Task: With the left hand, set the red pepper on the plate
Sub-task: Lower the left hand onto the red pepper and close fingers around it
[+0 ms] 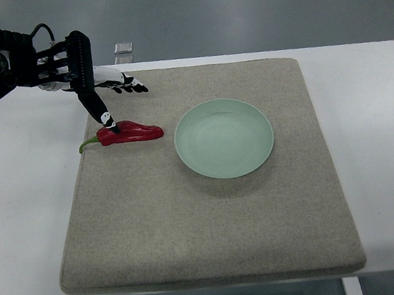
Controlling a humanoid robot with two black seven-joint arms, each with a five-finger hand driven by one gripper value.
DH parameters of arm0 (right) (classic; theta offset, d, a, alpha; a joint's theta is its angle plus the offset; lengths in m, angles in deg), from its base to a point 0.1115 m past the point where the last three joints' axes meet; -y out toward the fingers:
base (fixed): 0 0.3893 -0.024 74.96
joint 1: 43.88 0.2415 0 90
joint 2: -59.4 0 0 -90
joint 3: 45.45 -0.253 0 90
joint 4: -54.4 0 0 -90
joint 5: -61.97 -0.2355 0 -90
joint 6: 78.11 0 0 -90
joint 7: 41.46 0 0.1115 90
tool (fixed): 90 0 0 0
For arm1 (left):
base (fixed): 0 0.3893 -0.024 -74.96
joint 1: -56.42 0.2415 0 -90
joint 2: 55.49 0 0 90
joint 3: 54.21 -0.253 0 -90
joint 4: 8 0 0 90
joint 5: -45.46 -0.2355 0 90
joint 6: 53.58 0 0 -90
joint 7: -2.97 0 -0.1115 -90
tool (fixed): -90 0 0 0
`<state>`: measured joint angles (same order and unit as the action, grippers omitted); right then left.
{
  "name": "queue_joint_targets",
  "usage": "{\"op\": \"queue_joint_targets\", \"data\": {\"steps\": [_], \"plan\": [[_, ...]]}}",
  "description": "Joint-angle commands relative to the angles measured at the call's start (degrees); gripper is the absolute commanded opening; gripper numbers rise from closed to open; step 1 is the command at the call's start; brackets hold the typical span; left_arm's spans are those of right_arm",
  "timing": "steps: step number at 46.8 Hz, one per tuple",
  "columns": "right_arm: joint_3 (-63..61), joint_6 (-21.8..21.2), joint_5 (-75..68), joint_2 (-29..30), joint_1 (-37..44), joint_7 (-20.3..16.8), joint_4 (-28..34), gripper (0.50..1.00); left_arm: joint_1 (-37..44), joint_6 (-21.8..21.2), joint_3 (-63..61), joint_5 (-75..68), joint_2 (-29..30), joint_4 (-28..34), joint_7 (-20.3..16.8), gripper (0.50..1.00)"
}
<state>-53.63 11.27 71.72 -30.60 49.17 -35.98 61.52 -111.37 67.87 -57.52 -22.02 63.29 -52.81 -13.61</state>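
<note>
Fingers [109,120] of left hand [96,84] spread, one fingertip on red pepper [132,133] beside plate [224,138].

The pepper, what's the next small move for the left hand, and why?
Probably move the open hand further down over the pepper. The left hand is open above its stem end, one finger reaching down to it, the others spread and holding nothing. The pepper lies flat on the mat, left of the plate, so it needs a grasp before any lift.
</note>
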Motion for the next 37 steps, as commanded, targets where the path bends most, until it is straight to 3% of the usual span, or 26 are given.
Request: {"op": "queue_joint_targets", "data": {"steps": [1,8,37], "plan": [[0.00,0.00,0.00,0.00,0.03,-0.03,0.00,0.932,0.35,-1.13,-0.12,-2.92,-1.54,-0.02,-0.11,0.992],[0.09,0.00,0.00,0.00,0.03,-0.03,0.00,0.932,1.59,-2.97,-0.12,-3.72,-1.72,-0.02,-0.03,0.992],[0.00,0.00,0.00,0.00,-0.05,-0.03,0.00,0.932,3.08,-3.06,-0.21,-5.91,-2.86,0.42,-0.12,0.958]]}}
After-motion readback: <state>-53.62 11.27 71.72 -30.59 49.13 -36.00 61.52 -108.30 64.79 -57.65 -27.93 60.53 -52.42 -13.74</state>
